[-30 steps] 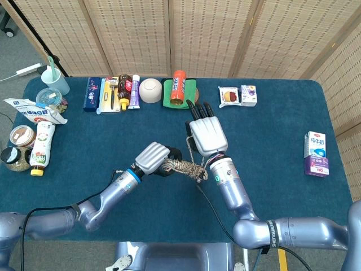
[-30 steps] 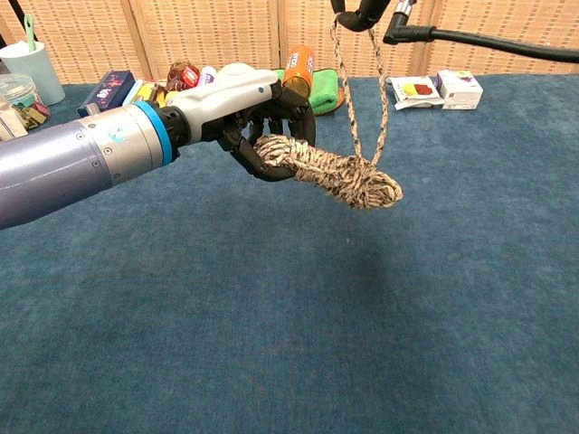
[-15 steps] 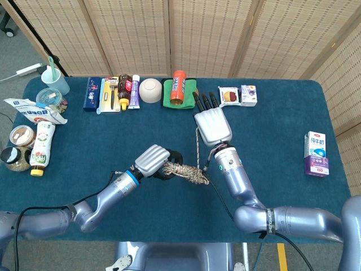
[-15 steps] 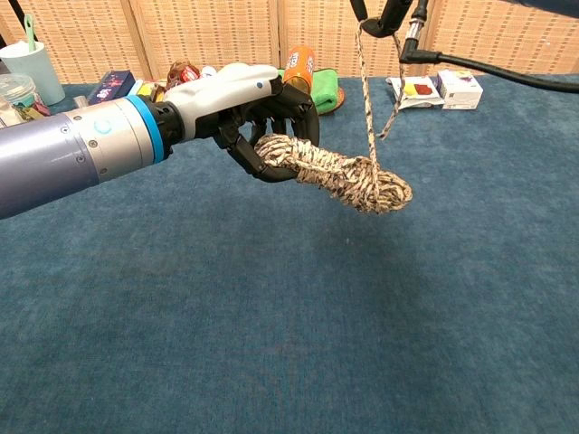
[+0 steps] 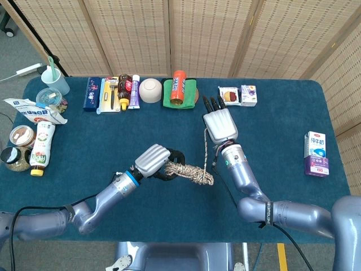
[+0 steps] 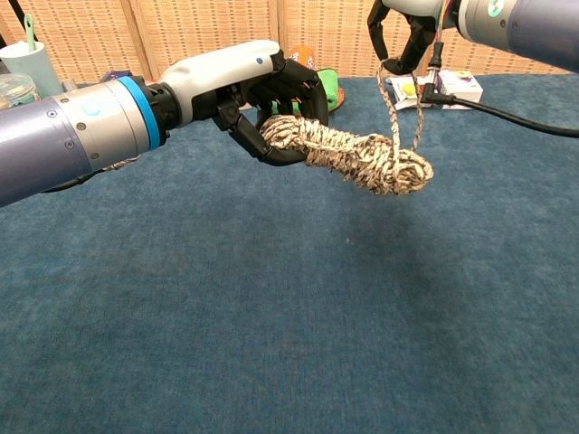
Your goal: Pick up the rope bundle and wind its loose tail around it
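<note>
Okay, your left hand [image 6: 262, 108] grips one end of the rope bundle [image 6: 353, 154], held mid-frame above the surface [image 6: 271, 344]. Your right hand [image 6: 407, 36] pinches the tail [image 6: 391, 108] at upper right. Keep the tail taut and circle the bundle's free end. Since the earlier frame, the bundle rose and shifted right.
</note>
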You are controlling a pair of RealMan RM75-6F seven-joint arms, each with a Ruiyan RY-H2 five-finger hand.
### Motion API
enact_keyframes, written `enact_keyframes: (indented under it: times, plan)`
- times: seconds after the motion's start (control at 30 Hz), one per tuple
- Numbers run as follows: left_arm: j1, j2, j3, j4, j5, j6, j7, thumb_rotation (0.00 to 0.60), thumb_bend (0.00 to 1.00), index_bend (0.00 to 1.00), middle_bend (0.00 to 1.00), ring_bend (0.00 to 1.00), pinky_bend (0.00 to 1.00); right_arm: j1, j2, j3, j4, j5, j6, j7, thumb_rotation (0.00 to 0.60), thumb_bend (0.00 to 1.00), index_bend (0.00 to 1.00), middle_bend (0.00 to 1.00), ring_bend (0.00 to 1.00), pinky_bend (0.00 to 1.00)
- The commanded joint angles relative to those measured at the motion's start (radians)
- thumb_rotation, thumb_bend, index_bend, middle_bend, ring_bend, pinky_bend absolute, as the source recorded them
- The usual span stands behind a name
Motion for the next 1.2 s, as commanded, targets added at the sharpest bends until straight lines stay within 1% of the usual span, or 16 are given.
enact_keyframes:
  times: [0.03,0.23,0.5,0.6,0.83,1.0,1.1,1.2]
  plan:
    - [0.002,0.003,-0.010,-0.015,0.000,0.014,-0.008,0.600,0.35,0.73,0.53,0.53,0.64,-0.007,-0.010,-0.011,0.015,0.007,-0.016,0.015,0.600,0.53,0.67,0.00,0.00,0.00]
    - [0.006,0.005,-0.025,-0.037,-0.003,0.039,-0.008,0.600,0.35,0.73,0.53,0.53,0.64,-0.021,-0.017,-0.016,0.021,0.016,-0.039,0.057,0.600,0.53,0.67,0.00,0.00,0.00]
    - [0.016,-0.018,-0.054,-0.042,-0.019,0.086,0.006,0.600,0.35,0.73,0.53,0.53,0.64,-0.052,-0.003,-0.015,-0.011,0.047,-0.070,0.125,0.600,0.53,0.68,0.00,0.00,0.00]
    - [0.022,-0.037,-0.072,-0.042,-0.029,0.119,0.022,0.600,0.35,0.73,0.53,0.53,0.64,-0.078,0.020,-0.019,-0.061,0.059,-0.090,0.174,0.600,0.53,0.68,0.00,0.00,0.00]
    - [0.031,-0.057,-0.090,-0.051,-0.057,0.144,0.060,0.600,0.35,0.73,0.53,0.53,0.64,-0.109,0.065,-0.036,-0.139,0.043,-0.096,0.223,0.600,0.53,0.68,0.00,0.00,0.00]
    - [0.034,-0.061,-0.107,-0.067,-0.091,0.145,0.099,0.600,0.35,0.73,0.53,0.53,0.64,-0.143,0.103,-0.063,-0.231,0.035,-0.100,0.261,0.600,0.53,0.68,0.00,0.00,0.00]
    - [0.038,-0.057,-0.114,-0.082,-0.102,0.147,0.108,0.600,0.35,0.73,0.53,0.53,0.64,-0.156,0.109,-0.078,-0.250,0.018,-0.101,0.282,0.600,0.53,0.68,0.00,0.00,0.00]
    - [0.042,-0.055,-0.115,-0.088,-0.106,0.149,0.109,0.600,0.35,0.73,0.53,0.53,0.64,-0.167,0.097,-0.088,-0.241,-0.007,-0.095,0.304,0.600,0.53,0.68,0.00,0.00,0.00]
